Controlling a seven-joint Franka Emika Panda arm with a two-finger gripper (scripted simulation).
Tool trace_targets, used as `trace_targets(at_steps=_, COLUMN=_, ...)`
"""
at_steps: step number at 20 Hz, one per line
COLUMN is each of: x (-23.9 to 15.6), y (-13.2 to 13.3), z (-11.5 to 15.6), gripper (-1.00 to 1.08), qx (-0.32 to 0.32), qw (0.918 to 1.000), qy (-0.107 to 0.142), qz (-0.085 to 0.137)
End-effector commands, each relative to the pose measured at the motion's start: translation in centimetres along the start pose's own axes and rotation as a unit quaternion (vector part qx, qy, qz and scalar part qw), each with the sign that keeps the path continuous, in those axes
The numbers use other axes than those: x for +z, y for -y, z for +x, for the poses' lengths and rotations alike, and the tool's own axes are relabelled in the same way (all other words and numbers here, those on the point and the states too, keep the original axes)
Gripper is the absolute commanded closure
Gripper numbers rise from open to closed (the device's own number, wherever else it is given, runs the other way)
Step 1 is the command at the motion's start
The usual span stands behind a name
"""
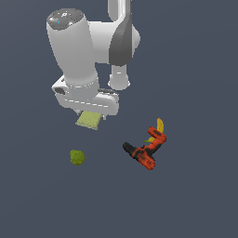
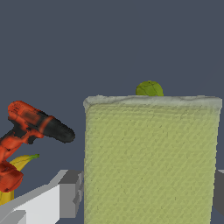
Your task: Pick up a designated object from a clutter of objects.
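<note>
The designated object, a thin pale yellow-green pad point(image 1: 88, 120) with a sponge-like texture, sticks out from under my hand in the exterior view. In the wrist view the pad point(image 2: 151, 157) fills the space between my two grey fingers point(image 2: 70, 192), which press on its two sides. My gripper point(image 2: 146, 194) is shut on the pad; in the exterior view the gripper point(image 1: 92, 114) has its fingertips showing just below the hand. Whether the pad touches the floor I cannot tell.
An olive-green ball point(image 1: 77, 157) lies toward the exterior view's left, and shows just past the pad's edge in the wrist view point(image 2: 149, 89). A red-and-black drill point(image 1: 145, 151) point(image 2: 30, 131) and a small yellow curved piece point(image 1: 160, 124) point(image 2: 19, 162) lie to the exterior view's right.
</note>
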State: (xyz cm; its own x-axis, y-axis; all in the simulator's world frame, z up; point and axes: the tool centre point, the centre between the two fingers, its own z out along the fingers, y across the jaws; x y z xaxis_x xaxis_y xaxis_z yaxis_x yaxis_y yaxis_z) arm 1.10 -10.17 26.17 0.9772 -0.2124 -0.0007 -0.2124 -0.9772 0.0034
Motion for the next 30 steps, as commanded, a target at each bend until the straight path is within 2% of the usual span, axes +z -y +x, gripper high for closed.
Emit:
trace_targets(at_steps=1, x=-2.5, y=1.1, z=0.6, gripper=1.08, qx=0.0, qw=1.0, qy=0.0, qz=0.0)
trace_targets(at_steps=15, x=-13.5, y=6.3, z=4.0, gripper=1.08, qx=-0.001, qw=1.0, qy=0.0, qz=0.001)
trace_targets(at_steps=22, x=-16.3, y=7.6, z=5.1, gripper=1.08, qx=-0.001, qw=1.0, qy=0.0, qz=0.001)
trace_targets(at_steps=30, x=-17.6, y=8.2, z=5.6, gripper=1.08, qx=-0.001, qw=1.0, qy=0.0, qz=0.002)
